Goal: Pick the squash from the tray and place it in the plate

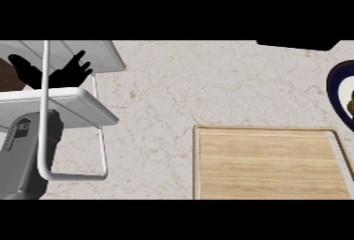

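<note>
A wooden tray (266, 164) with a pale rim lies at the lower right, and only its bare board shows. At the right edge a plate (335, 93) with a dark blue rim is cut off by the view. A sliver of something olive-yellow (351, 104) sits on the plate's inside at the very edge; it may be the squash, but too little shows to tell. My left hand (55, 72) is at the upper left, fingers up and spread, holding nothing, partly behind a white rack. My right hand does not show.
A white rack (69, 101) with flat shelves and a wire frame (104, 159) stands at the left, over my left forearm (21, 159). The marbled counter (207, 84) runs between the rack and the plate. A dark shape (297, 44) sits at the top right.
</note>
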`<move>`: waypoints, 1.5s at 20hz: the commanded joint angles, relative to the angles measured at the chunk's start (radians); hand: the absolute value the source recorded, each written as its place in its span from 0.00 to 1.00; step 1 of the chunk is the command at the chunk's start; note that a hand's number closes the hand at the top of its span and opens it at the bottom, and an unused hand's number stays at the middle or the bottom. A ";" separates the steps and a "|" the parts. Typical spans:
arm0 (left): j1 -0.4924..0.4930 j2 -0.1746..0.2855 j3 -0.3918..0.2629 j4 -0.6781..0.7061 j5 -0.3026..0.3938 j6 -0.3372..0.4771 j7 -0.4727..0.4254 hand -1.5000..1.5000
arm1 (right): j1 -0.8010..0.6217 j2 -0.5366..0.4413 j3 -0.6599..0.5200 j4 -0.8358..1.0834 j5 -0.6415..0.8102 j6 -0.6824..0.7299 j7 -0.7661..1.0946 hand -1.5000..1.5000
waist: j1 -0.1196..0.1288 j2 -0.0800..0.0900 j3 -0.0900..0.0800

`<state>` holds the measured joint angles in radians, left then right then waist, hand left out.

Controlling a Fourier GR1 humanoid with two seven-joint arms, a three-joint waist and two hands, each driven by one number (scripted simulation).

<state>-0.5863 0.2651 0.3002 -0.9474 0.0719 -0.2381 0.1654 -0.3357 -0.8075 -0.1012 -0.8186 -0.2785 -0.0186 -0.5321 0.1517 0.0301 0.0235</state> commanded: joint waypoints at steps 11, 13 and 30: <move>0.156 -0.146 -0.050 0.012 -0.035 0.013 -0.019 0.50 | -0.127 -0.018 -0.165 0.300 -0.199 0.361 -0.079 0.00 | -0.042 -0.002 -0.010; 0.151 -0.161 -0.045 0.006 -0.028 0.016 -0.009 0.50 | -0.111 -0.028 -0.165 0.318 -0.203 0.438 -0.104 0.00 | -0.051 -0.004 -0.007; 0.206 -0.123 -0.001 -0.032 -0.032 -0.014 0.008 0.50 | 0.036 -0.151 -0.104 0.337 -0.103 0.692 -0.249 0.00 | -0.094 -0.014 -0.004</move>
<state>-0.4958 0.2774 0.3732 -0.9962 0.0633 -0.2553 0.1744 -0.3307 -0.9470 -0.2169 -0.4900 -0.4068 0.5531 -0.6461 0.0654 0.0051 0.0319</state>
